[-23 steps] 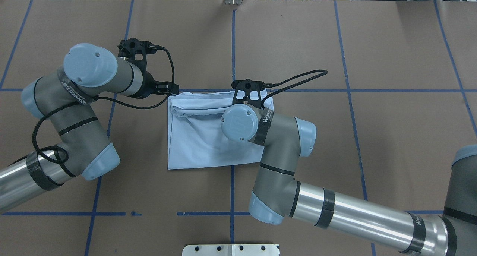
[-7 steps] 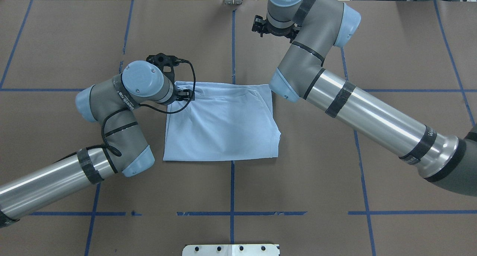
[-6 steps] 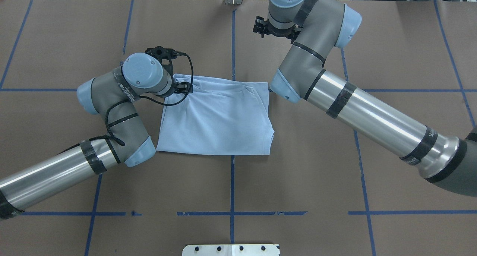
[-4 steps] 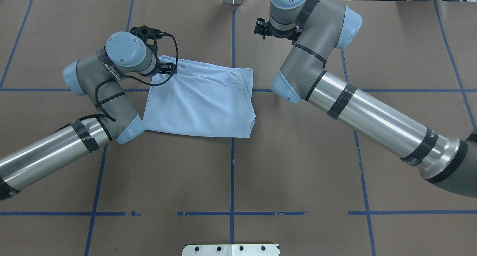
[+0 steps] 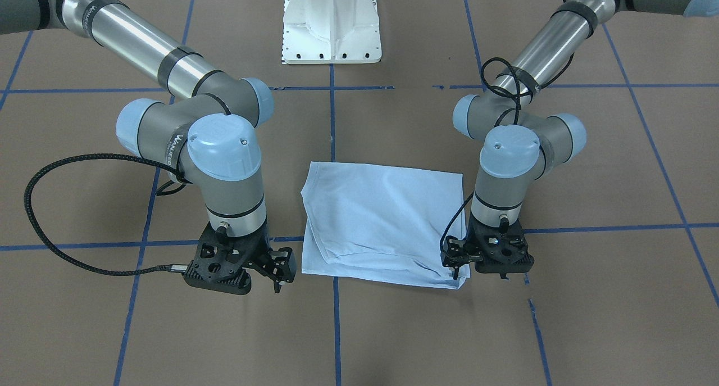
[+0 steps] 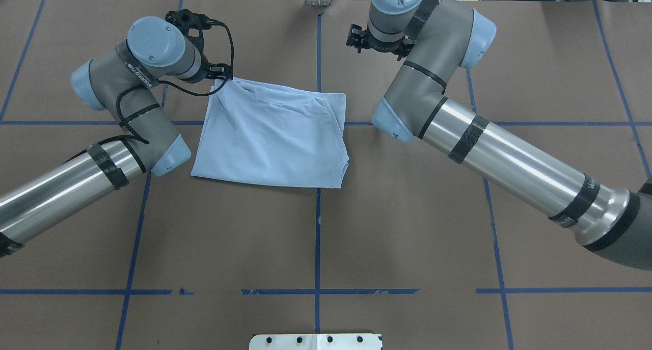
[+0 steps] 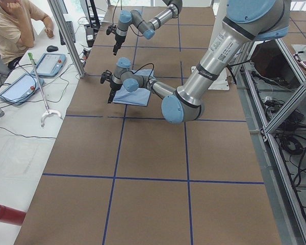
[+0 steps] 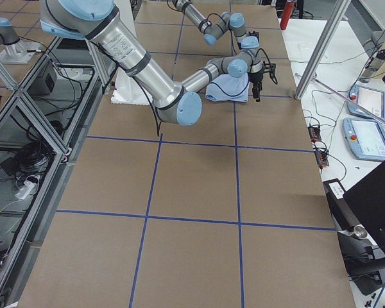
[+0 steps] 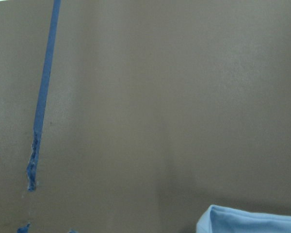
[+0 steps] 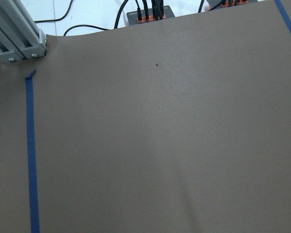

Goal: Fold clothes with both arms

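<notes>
Pale-blue cotton, i.e. the T-shirt [image 6: 270, 136], lies folded to a rough rectangle on the brown bench [image 6: 407, 227]. It sits approx. mid-length, nearer the operators' long edge than the robot's, well clear of all four corners. No print or neck label shows, so we reckon the front is tucked inside. Stacked layers show along the side facing the bench's right end. The side facing the left end looks like one clean fold.

Why the arms stand so, imo: the left arm [image 6: 127, 100] and right arm [image 6: 509, 156] flank the cloth, wrists pointing down, one per operator-side corner. That suits either a 2-corner pick for another fold or a pull-back w/ the fold done. We can't say which.

Left jaws: they hang just beside the T-shirt's operator-side corner towards the bench's left end. That corner lies flat, and the left wrist cam sees its edge w/ nothing clamped on it, so we judge no grip. Whether the gap is wide or narrow we cannot tell.

Right jaws: raised, near the other operator-side corner but apart from it, towards the operators' edge. They look parted w/ nothing between. The right wrist cam shows only bare bench, blue tape [image 10: 31, 155], and a metal post and cables at the far edge.

Progress: prob. late. The T-shirt sits a bit skewed to the tape grid.
</notes>
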You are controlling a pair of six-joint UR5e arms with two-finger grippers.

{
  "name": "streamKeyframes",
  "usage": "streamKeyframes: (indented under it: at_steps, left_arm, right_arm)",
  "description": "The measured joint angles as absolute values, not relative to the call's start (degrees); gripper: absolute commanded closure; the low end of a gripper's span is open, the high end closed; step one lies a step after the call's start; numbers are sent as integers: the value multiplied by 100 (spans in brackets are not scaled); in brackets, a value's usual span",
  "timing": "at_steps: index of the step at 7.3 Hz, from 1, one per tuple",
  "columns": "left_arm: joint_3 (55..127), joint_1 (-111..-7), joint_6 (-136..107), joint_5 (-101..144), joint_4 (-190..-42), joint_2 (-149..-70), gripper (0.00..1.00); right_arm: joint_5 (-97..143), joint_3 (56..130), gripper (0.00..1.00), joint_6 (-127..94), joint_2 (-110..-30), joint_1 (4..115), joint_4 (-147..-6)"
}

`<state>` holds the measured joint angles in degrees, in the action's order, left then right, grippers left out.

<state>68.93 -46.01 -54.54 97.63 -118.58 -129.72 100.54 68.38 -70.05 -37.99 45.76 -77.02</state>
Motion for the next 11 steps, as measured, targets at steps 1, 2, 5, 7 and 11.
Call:
streamKeyframes:
  at_steps: [1,2,5,7,11]
  left_arm:
    - [6800,-4597,-5442,9759,-11864,-12986,0]
    - [6687,-4592,-5422,9755,-11870,-13014,0]
    - [6436,-4569,-5392,9743,-12008,-13051,0]
    - [6328,-4565,-5380,9732,-12141,-13050,0]
    - [6952,-4963,-4851,10203,-12118,-12853,0]
  right_arm:
    - [10055,6838,0,-7005,-3814,4573,-7691]
    - [10055,6838,0,-7005,-3831,4572,-7681]
    - [10062,6838,0,-7001,-3857,4570,-7673]
    - [10063,6838,0,-6997,-3865,4570,-7673]
    - [10985,7008,0,-6515,-4047,4943,-7723]
